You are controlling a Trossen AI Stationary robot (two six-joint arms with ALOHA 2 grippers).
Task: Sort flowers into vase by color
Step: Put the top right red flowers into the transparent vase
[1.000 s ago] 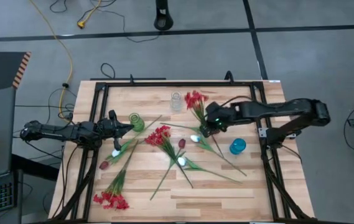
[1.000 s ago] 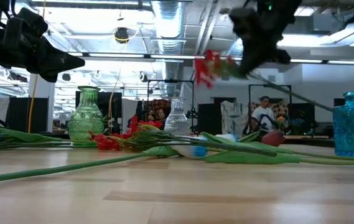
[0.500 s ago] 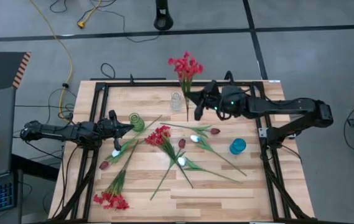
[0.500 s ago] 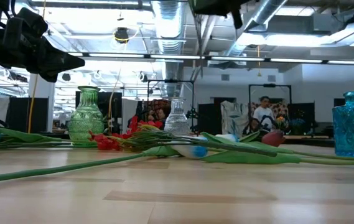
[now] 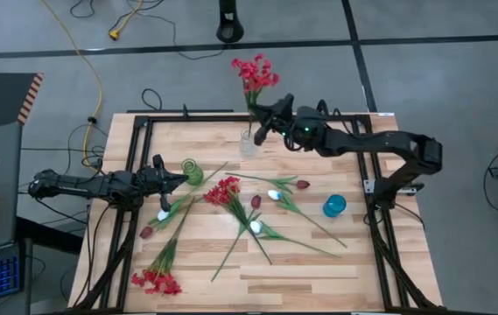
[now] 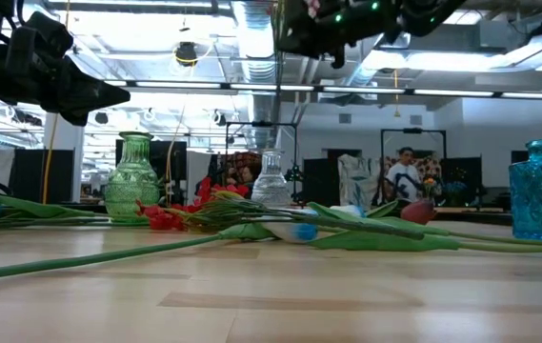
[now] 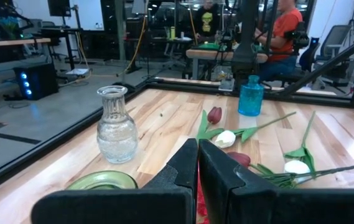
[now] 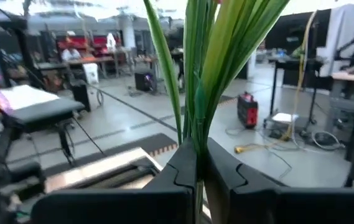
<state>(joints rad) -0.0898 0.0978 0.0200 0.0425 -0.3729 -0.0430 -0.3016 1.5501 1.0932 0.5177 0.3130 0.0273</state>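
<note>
My right gripper (image 5: 263, 123) is shut on a red spray flower (image 5: 251, 73) and stands high over the clear glass vase (image 5: 248, 143) near the far edge. It shows at the top of the low view (image 6: 332, 24). My left gripper (image 5: 179, 180) is shut and hangs in the air beside the green vase (image 5: 191, 171), touching nothing. A blue vase (image 5: 333, 206) stands on the right. More flowers lie flat on the table: a red spray (image 5: 223, 191), another red spray (image 5: 155, 280), white tulips (image 5: 273, 194) and maroon tulips (image 5: 256, 201). My right gripper pinches the red spray's green stem and leaves (image 8: 195, 118) between its two fingers. The fingers come level from the table's right and lie across the stem. The flower is lifted clear and upright, head up. Its lower end (image 5: 254, 134) is by the clear vase's mouth; whether inside, I cannot tell.
A black frame (image 5: 231, 115) runs round the table top. The stems on the table cross one another between the green and blue vases. The near right part of the wooden top (image 5: 301, 280) is bare. People and benches show in the room beyond the far edge.
My right gripper has lifted the red spray off the table's middle and carried it toward the far edge and leftward to above the clear vase. The flower has tipped from slanting to upright, its head now beyond the far edge in the high view.
</note>
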